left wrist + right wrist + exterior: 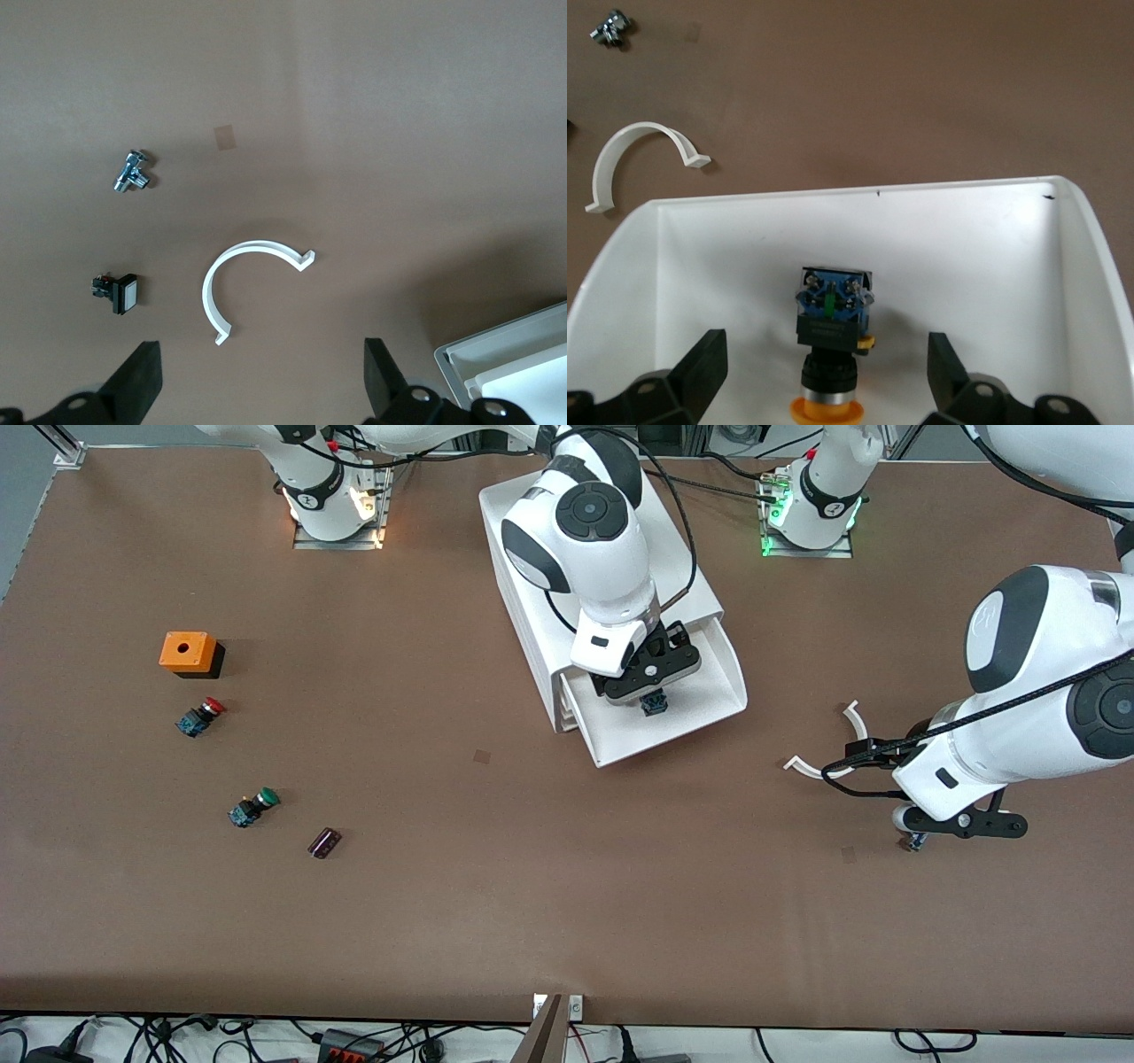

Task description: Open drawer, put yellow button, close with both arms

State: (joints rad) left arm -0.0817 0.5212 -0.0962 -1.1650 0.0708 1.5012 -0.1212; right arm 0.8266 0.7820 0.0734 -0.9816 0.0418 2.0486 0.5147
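Note:
The drawer (pixel 700 691), the top one of the white cabinet (pixel 523 602), stands pulled out toward the front camera. The yellow button (pixel 831 336) lies on the drawer's floor (pixel 974 266), with its yellow-orange cap toward the wrist camera and its blue body away from it. In the front view only its blue body (pixel 654 704) shows under the hand. My right gripper (pixel 651 682) hangs open over the drawer, its fingers (pixel 700 363) wide on either side of the button and apart from it. My left gripper (pixel 966 824) is open and empty (pixel 263 372) over the table at the left arm's end.
A white curved clip (pixel 828 753) (pixel 239 283) lies between the drawer and the left gripper. A small metal fitting (pixel 133 171) and a black-and-white switch (pixel 118 294) lie near it. An orange box (pixel 188 653), a red-capped button (pixel 200 716), a green-capped button (pixel 252 807) and a dark block (pixel 324 842) lie at the right arm's end.

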